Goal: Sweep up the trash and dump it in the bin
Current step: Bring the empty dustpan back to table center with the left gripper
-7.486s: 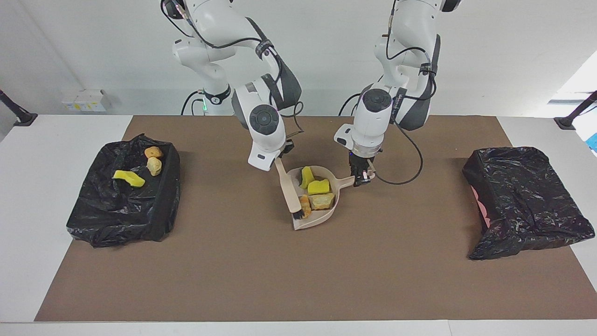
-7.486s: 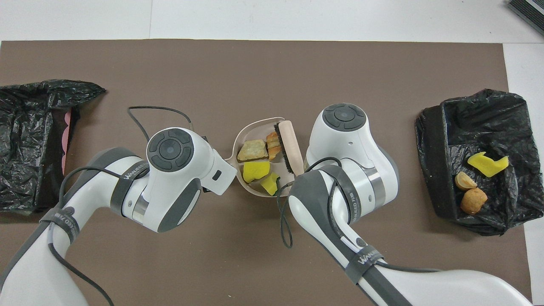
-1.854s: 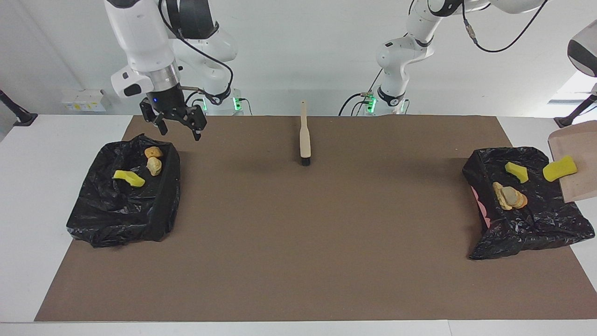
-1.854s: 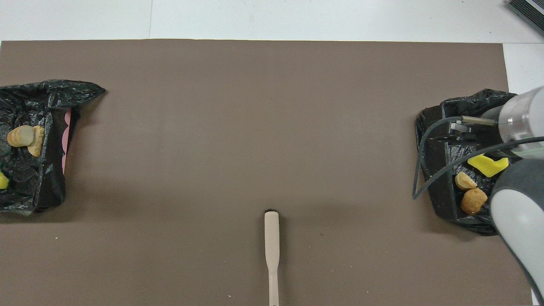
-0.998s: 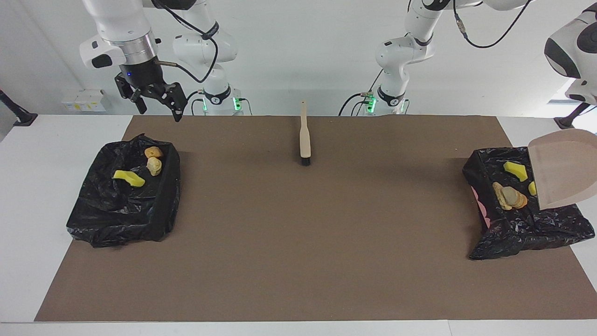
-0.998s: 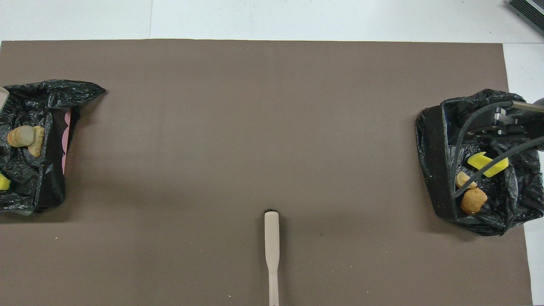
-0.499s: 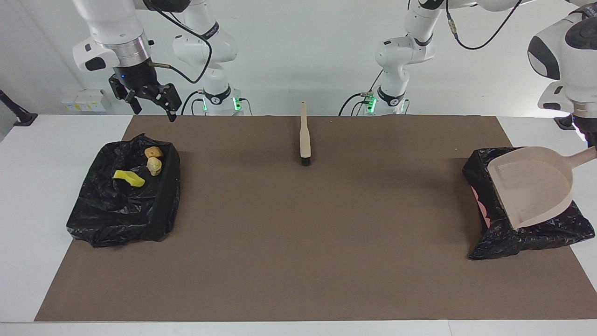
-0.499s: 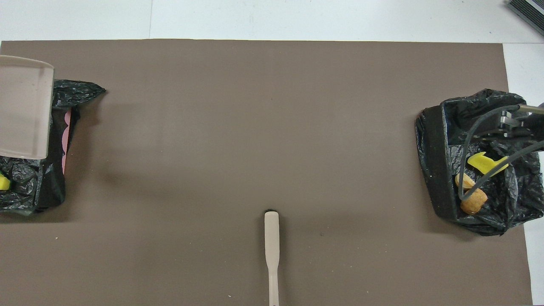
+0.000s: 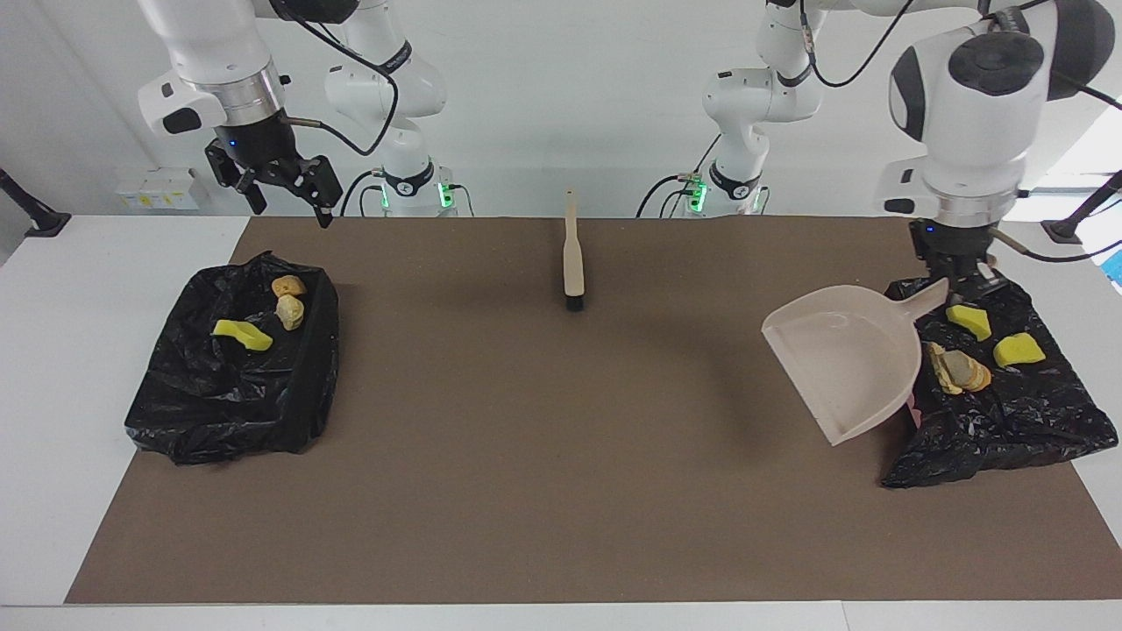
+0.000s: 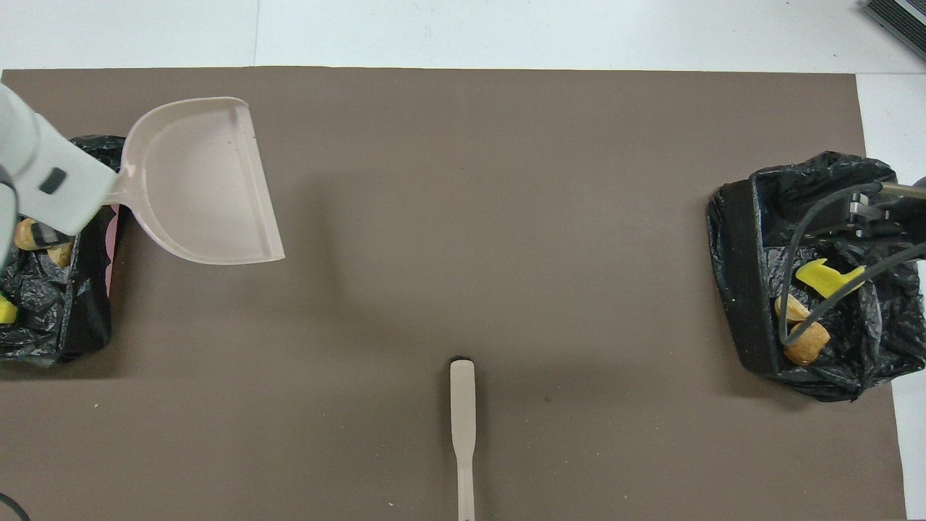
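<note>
My left gripper (image 9: 960, 282) is shut on the handle of the empty beige dustpan (image 9: 843, 361), held tilted in the air over the mat beside the black-lined bin (image 9: 1017, 438) at the left arm's end. The dustpan also shows in the overhead view (image 10: 202, 188). That bin holds trash: two yellow sponge bits (image 9: 969, 321) (image 9: 1017, 350) and tan lumps (image 9: 955, 370). The black-lined bin (image 9: 219, 403) at the right arm's end holds a yellow sponge bit (image 9: 240, 333) and two tan lumps (image 9: 289, 298). My right gripper (image 9: 289, 197) is open and empty, raised over the mat's edge by that bin.
The beige brush (image 9: 573, 254) lies on the brown mat (image 9: 561, 456) at the middle of the edge nearest the robots, bristle end pointing away from them. It also shows in the overhead view (image 10: 461, 423).
My left gripper has swung the empty dustpan off the bin toward the table's middle, uncovering the trash in that bin. My right gripper has stayed almost still during that swing.
</note>
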Controlling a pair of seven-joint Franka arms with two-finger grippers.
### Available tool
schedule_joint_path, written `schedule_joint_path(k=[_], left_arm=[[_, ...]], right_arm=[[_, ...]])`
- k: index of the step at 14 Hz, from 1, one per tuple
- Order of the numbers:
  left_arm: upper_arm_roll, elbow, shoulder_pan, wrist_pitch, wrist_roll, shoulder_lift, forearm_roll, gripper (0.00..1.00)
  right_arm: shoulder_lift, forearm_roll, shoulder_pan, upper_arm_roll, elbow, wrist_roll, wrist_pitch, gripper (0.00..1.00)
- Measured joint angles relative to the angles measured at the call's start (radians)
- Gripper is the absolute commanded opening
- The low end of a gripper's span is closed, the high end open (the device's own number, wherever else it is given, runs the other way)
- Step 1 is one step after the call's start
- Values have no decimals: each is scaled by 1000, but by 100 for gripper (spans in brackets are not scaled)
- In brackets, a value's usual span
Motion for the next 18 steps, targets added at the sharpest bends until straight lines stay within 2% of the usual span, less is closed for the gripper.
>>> schedule_joint_path(k=[4,8,12,18], left_arm=[[-1,-107,-110,-6,-272,-55,-106,0],[-2,-179,-205,33,-559,-55,-207,0],[-2,-243,-251,158,-794,-26,-266,0],[-1,-250,-318,245,-1116,41,-318,0]], right_arm=[[0,1,2,1,-2,-28,0,100],[-1,46,2,2,-2,-64,0,100],[-3,53,3,2,-2,-65,0,100],[-3,53,3,2,-2,-65,0,100]])
